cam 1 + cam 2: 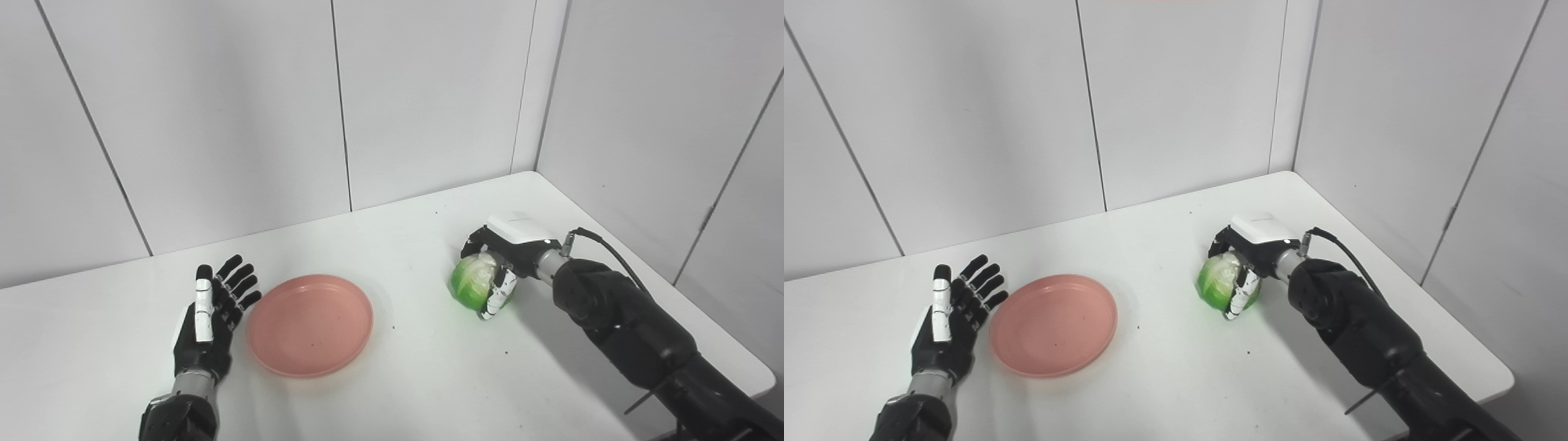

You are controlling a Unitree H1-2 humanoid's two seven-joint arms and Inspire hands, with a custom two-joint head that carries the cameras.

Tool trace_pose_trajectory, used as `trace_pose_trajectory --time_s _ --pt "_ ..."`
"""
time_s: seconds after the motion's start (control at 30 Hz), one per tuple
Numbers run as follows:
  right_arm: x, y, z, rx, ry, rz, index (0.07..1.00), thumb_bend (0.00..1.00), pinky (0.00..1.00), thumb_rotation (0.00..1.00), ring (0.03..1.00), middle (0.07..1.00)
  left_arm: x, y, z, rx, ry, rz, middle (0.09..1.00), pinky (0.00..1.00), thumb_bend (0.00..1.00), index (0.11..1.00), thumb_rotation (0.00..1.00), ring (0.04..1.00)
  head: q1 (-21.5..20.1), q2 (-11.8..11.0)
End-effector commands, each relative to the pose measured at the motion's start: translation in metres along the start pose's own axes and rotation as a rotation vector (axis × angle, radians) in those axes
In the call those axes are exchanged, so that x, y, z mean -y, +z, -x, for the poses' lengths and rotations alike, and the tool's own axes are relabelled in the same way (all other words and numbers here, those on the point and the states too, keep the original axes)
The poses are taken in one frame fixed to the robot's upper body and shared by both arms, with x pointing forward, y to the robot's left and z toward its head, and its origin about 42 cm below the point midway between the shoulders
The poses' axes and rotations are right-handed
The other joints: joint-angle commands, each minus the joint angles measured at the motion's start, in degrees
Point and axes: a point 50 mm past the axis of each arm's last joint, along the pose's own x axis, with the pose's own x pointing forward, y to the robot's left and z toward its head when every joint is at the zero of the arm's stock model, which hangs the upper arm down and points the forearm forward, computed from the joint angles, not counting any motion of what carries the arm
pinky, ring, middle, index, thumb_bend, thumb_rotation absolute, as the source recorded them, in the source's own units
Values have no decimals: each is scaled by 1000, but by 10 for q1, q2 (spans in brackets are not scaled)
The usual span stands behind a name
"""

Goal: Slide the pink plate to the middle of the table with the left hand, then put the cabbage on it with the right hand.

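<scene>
One cabbage (473, 283) clasped by right hand (499, 269) — plate (310, 325) beside left hand (208, 318)

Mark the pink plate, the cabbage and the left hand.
pink plate (288, 361): left eye view, near rim.
cabbage (470, 283): left eye view, exposed green side.
left hand (944, 334): right eye view, open palm.

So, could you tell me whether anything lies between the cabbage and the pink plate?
Nothing visible does: only bare white table separates the cabbage, held in the right hand, from the pink plate.
</scene>
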Motion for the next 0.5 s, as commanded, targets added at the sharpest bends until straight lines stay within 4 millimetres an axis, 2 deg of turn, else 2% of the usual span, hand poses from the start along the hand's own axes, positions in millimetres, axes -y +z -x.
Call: trace_pose_trajectory --time_s 0.0,0.3,0.37,0.47 --pt "25 4 -2 39 -112 36 487 519 421 0 445 503 4 11 -6 35 -4 5 833 791 828 814 959 850 1 -1" --pt "31 12 0 88 -202 34 502 519 415 0 436 495 5 10 -5 39 -15 0 835 792 820 814 974 855 9 2" --pt "36 18 0 115 -226 26 508 518 414 0 431 493 5 10 -5 39 -16 0 832 795 823 812 971 853 9 2" --pt "50 40 0 166 -298 -14 501 518 420 0 434 500 6 11 -5 34 -10 3 832 795 830 810 964 853 14 2"
